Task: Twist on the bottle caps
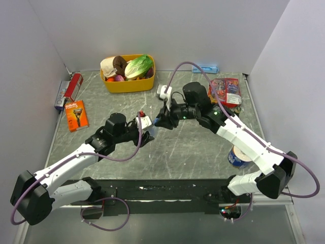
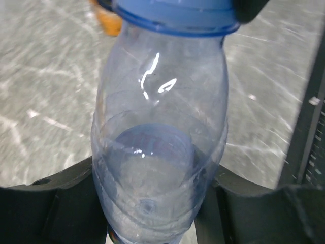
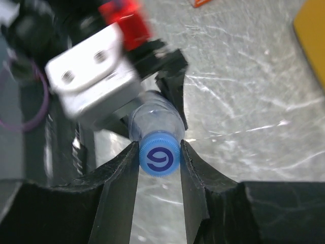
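Observation:
A small clear water bottle fills the left wrist view, lifted off the table. My left gripper is shut on its lower body, one dark finger on each side. A blue cap with a dark swirl mark sits on the bottle's neck. My right gripper is shut on that cap, both fingers pressed against its ribbed rim. The same blue cap shows at the top of the left wrist view. From above, the left gripper and right gripper meet near the table's middle.
A yellow basket of toy food stands at the back. An orange razor pack and a boxed item lie at the left. Snack packets lie at the back right, a blue-and-white can near right.

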You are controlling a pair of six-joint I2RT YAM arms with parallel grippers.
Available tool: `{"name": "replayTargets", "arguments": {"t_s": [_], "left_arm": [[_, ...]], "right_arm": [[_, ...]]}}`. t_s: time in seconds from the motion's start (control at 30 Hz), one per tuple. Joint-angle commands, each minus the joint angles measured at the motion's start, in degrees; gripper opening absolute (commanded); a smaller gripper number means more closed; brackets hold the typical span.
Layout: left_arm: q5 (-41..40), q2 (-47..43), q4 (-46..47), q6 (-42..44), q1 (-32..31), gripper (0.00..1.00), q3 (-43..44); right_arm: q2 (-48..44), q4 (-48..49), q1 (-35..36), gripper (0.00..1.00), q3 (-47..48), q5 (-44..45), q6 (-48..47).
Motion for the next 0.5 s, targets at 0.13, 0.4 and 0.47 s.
{"name": "replayTargets", "arguments": {"t_s": [0.13, 0.4, 0.47], "left_arm": [[-14.5, -1.4, 17.7, -8.1, -2.2, 0.01, 3.1], [-9.2, -3.4, 19.2, -13.6, -2.3, 0.01, 1.3], [-7.0, -3.4, 19.3, -14.3, -2.3, 0.01, 1.3]], "right_arm": [[6.1, 2.4, -0.2, 0.0, 0.0, -0.8, 29.6], [6.0, 5.2, -0.8, 0.24, -0.2, 1.4, 27.9], [5.4, 5.7, -0.9, 0.31, -0.6, 2.7, 27.7]]}}
